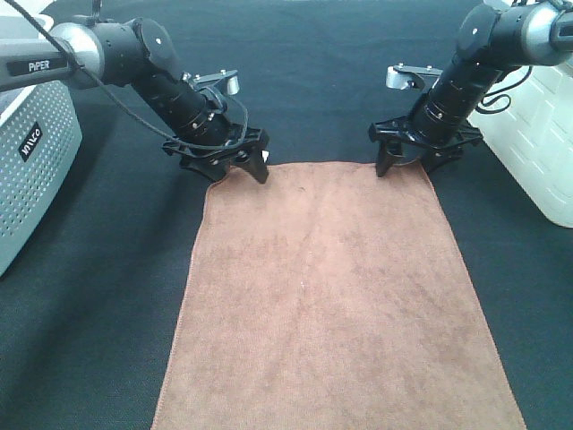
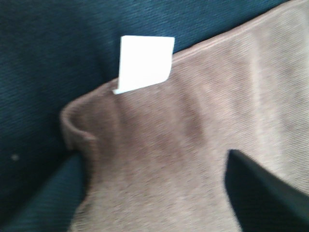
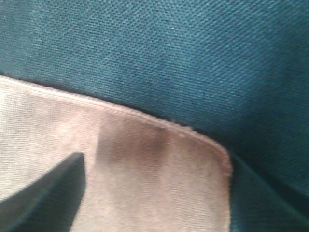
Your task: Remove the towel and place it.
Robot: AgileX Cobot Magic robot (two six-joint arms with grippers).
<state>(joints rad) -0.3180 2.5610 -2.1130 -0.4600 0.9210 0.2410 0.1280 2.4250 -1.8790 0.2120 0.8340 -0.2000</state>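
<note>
left gripper [image 1: 239, 174] is low at the far left corner of the towel [image 1: 331, 296], jaws fairly wide and straddling the corner, nothing clamped. in the left wrist view one finger [image 2: 270, 193] sits over the brown cloth. the other is a dark blur just beside the corner, off the towel. between them the corner is puckered, its hem curled up a little. white tag [image 2: 145, 63] sticks out from the hem right at that corner and lies over the dark cloth.

right gripper [image 1: 405, 167] is low at the far right corner, jaws also apart around it, not gripping. in the right wrist view one finger [image 3: 43, 198] is over the towel; the dark shape past the corner looks like the other finger but is too blurred to be sure. this corner lies flat, with its stitched edge visible.

both arms slope down from the outer far sides toward the towel's far edge.

the towel is brown and rectangular, spread flat in the middle of the black table cloth [image 1: 313, 72]. it runs lengthwise from the grippers toward the camera, and its near end is cut off by the frame. a faint crease runs down its middle.

grey perforated bin [image 1: 31, 170] stands on the left, well apart from the towel. white container [image 1: 537, 143] stands on the right, also apart.
</note>
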